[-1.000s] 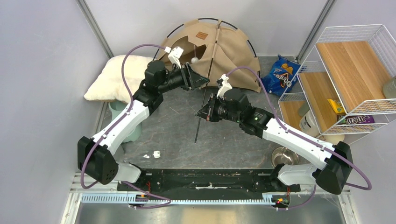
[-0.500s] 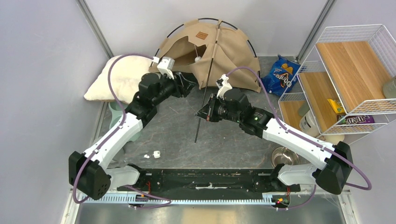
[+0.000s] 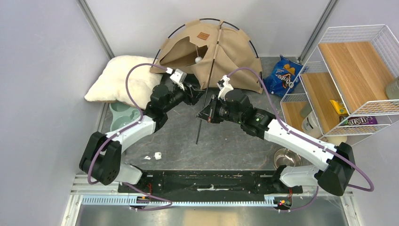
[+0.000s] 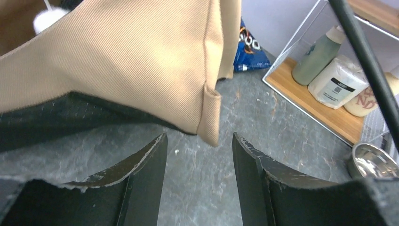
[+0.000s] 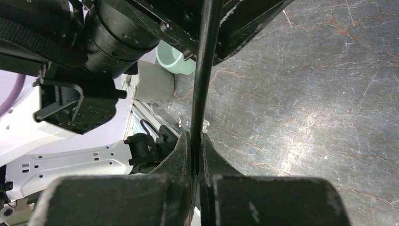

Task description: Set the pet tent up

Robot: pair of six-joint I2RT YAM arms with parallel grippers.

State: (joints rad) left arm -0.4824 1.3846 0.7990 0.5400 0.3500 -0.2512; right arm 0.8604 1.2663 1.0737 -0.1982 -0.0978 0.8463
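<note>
Top external view shows the tan fabric pet tent [image 3: 211, 52] domed at the grey desk's [image 3: 226, 141] far edge, mostly up, but one thin black pole [image 3: 200, 128] looks unseated (the right end effector [image 3: 205, 114] pinches it) while the left end effector [image 3: 195, 90], spread, faces its hem corner.

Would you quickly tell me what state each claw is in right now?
Left claw: open, empty, at the pet tent's hanging corner.
Right claw: closed on the black tent pole.
</note>
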